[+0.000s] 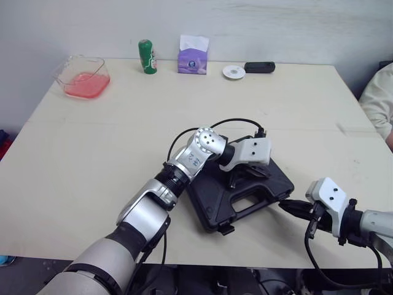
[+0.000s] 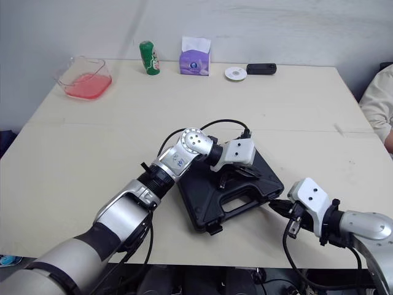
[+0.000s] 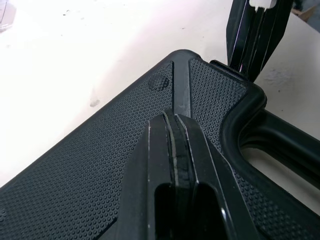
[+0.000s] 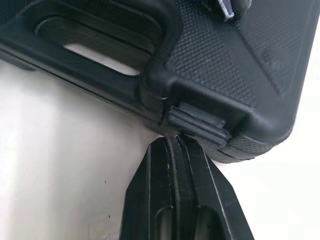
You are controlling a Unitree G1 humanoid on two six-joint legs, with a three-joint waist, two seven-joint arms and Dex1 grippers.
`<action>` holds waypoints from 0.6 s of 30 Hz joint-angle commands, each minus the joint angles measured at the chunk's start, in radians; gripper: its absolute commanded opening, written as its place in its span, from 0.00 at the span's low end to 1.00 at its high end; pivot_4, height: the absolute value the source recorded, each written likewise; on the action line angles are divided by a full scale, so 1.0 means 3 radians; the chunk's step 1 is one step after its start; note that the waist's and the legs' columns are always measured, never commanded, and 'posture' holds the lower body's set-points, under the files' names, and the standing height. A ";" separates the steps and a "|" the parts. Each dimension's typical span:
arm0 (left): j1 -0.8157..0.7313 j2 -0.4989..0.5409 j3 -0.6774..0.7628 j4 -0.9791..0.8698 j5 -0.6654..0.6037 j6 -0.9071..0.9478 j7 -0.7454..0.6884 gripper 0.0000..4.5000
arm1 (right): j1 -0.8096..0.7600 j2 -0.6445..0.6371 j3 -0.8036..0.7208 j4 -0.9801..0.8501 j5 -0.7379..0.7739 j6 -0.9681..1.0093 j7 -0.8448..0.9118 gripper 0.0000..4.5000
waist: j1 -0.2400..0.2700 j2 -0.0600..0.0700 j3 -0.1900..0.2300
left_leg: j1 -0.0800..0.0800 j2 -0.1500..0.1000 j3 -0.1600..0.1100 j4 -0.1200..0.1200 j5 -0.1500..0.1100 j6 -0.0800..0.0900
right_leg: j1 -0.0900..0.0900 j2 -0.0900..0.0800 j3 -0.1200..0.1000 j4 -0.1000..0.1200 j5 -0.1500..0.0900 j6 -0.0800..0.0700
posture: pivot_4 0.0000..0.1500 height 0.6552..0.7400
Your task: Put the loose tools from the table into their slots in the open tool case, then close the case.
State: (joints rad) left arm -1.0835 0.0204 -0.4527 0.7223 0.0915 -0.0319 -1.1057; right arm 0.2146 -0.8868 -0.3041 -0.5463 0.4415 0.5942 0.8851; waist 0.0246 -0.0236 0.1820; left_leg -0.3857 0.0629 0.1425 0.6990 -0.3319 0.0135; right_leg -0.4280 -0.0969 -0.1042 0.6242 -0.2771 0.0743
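The black tool case (image 1: pixel 212 196) lies closed on the table, its handle (image 1: pixel 255 200) toward the front edge. My left gripper (image 1: pixel 236 180) is shut and its tips press down on the textured lid (image 3: pixel 100 165). My right gripper (image 1: pixel 287 206) is shut too, with its tips against the case's right front corner, just below a latch (image 4: pixel 197 122). No loose tools are in sight.
At the table's far edge stand a clear tub with pink content (image 1: pixel 83 77), a green can (image 1: pixel 147 56), a purple tissue box (image 1: pixel 193 56), a white disc (image 1: pixel 234 72) and a black device (image 1: pixel 259 67). A person's sleeve (image 1: pixel 379 101) shows at the right edge.
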 commanded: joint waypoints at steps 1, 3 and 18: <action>0.0229 0.0014 -0.0335 0.0165 0.0308 0.0028 -0.0086 0.00 | -0.0247 0.0022 -0.0103 -0.0125 0.0186 0.0064 -0.0068 0.01 | -0.0010 -0.0001 -0.0001 | 0.0001 0.0000 0.0001 0.0000 0.0000 0.0000 | 0.0000 0.0000 0.0001 0.0001 0.0000 0.0000 | 1.00 0.82; 0.0245 0.0011 -0.0343 0.0146 0.0337 0.0003 -0.0093 0.00 | -0.0308 -0.0020 -0.0098 -0.0108 0.0152 0.0070 -0.0047 0.01 | -0.0018 -0.0002 -0.0002 | 0.0002 0.0000 0.0002 0.0000 0.0000 0.0001 | 0.0000 0.0001 0.0002 0.0003 0.0000 -0.0001 | 1.00 0.82; 0.0216 0.0044 -0.0133 0.0065 0.0209 0.0080 -0.0103 0.00 | -0.0337 -0.0146 -0.0122 -0.0171 0.0236 0.0280 0.0165 0.01 | -0.0084 -0.0002 -0.0003 | 0.0007 0.0004 0.0003 -0.0001 -0.0002 0.0003 | 0.0000 0.0002 0.0002 0.0007 -0.0002 -0.0005 | 1.00 0.82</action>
State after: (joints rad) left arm -1.0697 0.0212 -0.4443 0.7058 0.1204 -0.0565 -1.0926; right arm 0.1113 -0.9107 -0.2878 -0.5396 0.4815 0.6982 0.9097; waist -0.0005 -0.0241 0.1812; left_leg -0.3840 0.0640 0.1433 0.6985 -0.3324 0.0144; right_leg -0.4283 -0.0966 -0.1038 0.6263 -0.2777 0.0728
